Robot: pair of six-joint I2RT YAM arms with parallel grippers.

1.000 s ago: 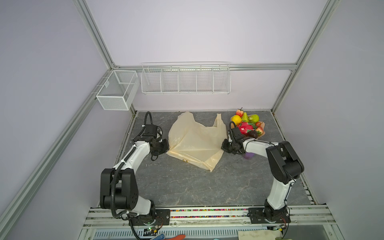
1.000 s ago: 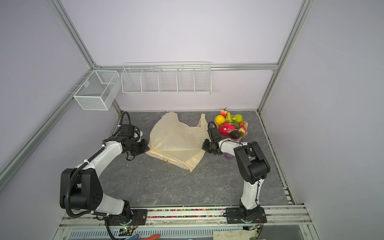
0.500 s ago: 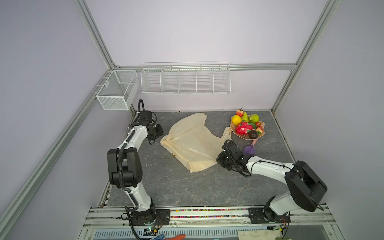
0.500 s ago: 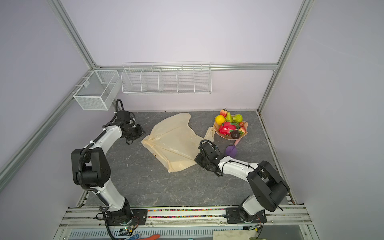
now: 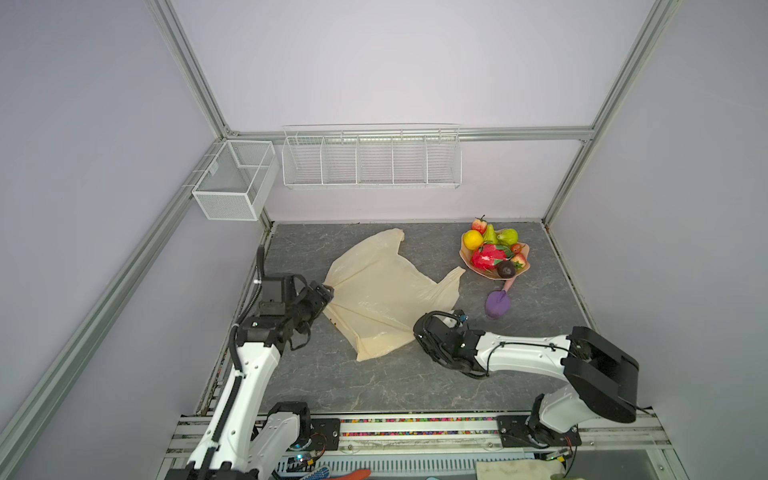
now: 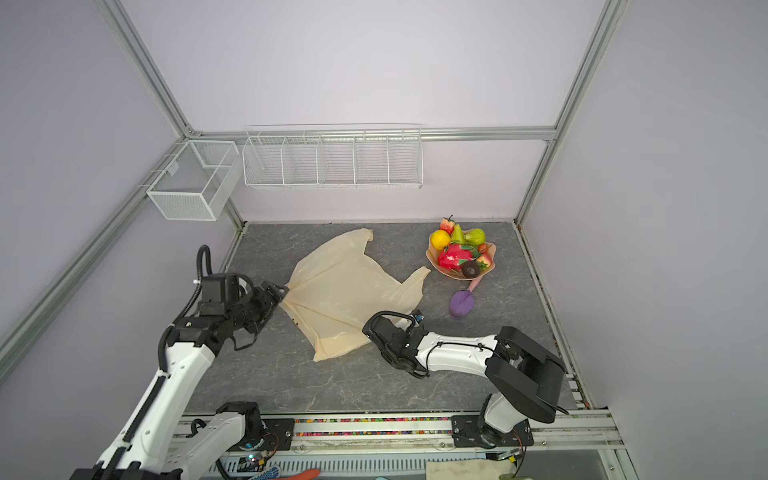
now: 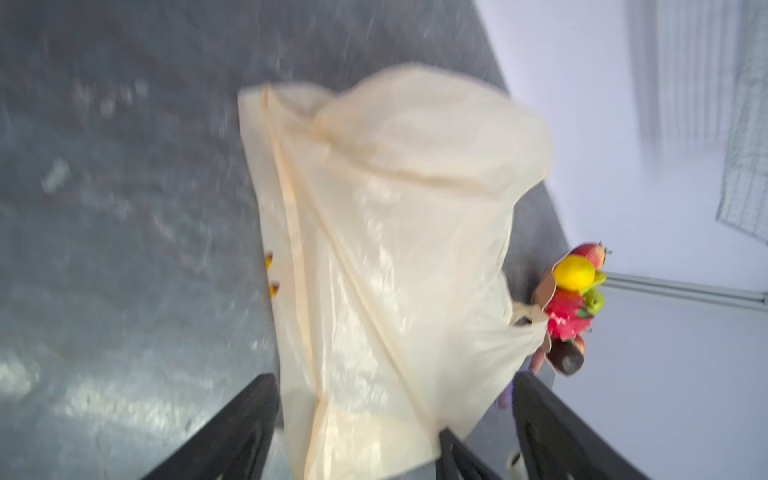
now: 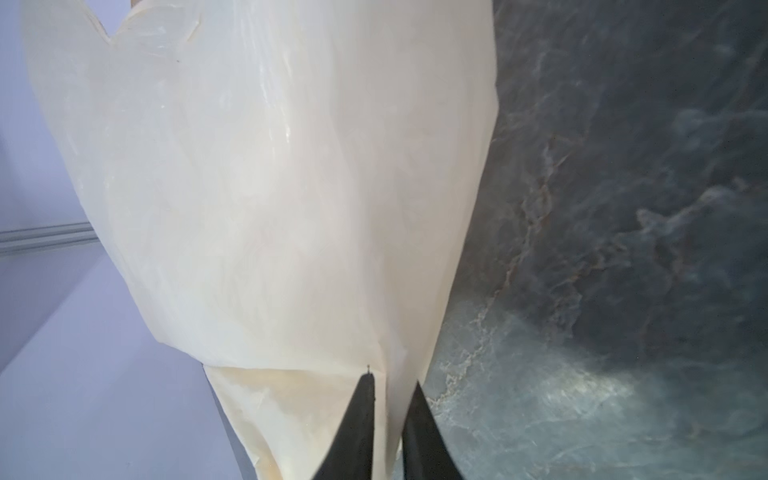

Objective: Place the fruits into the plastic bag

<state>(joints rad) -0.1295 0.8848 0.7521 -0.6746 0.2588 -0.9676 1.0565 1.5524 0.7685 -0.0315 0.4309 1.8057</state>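
Left gripper (image 7: 395, 378), jaws wide, above plastic bag (image 7: 395, 208).

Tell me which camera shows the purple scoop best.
Both top views: the purple scoop shows whole, bowl and pink handle, with nothing in front. The left wrist view catches only a blurred purple sliver beside a finger; the right wrist view misses it.

The plastic bag (image 5: 386, 291) is now lying rotated, one handle loop (image 5: 392, 237) pointing rearward, the other toward the right. The left hand (image 5: 324, 296), previously closed, is holding its jaws spread wide above the bag's left corner. The right hand (image 8: 392, 384) is sitting nearer the front, jaws parting slightly around the film.
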